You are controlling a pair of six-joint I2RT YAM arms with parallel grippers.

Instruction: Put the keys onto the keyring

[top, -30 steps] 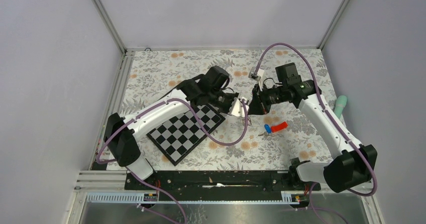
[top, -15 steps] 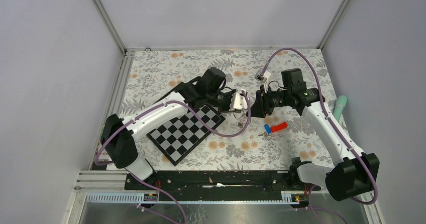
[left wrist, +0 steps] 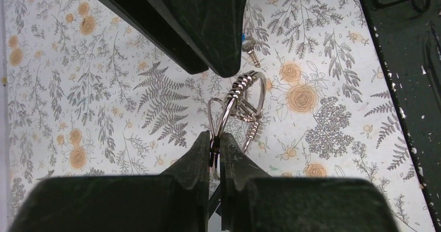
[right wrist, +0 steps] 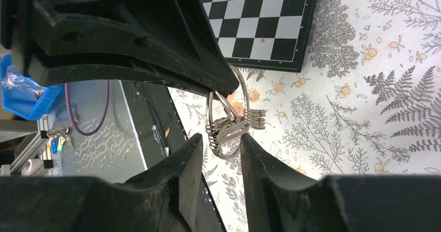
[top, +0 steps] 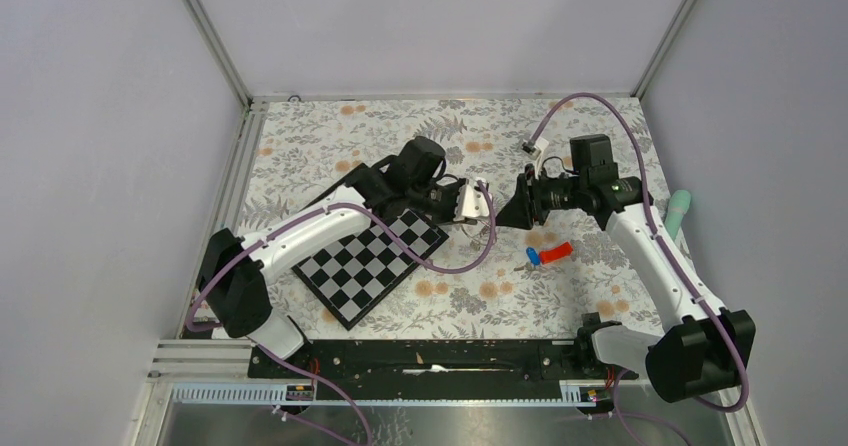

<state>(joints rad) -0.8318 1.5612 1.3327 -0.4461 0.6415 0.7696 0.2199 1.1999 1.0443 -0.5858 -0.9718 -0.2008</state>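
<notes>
Well clear of table [top: 300,146] edges, keyring [left wrist: 238,90] in left gripper [left wrist: 215,139], right gripper [right wrist: 220,137] beside.

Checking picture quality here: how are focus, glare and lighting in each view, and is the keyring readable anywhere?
Left wrist: keyring crisp, with small glints; left gripper's fingers dark and soft-edged. Right wrist: keyring sharp; right gripper's fingers black, with little detail. Top external: even, soft light, no harsh shadows, keyring too small to read.
</notes>
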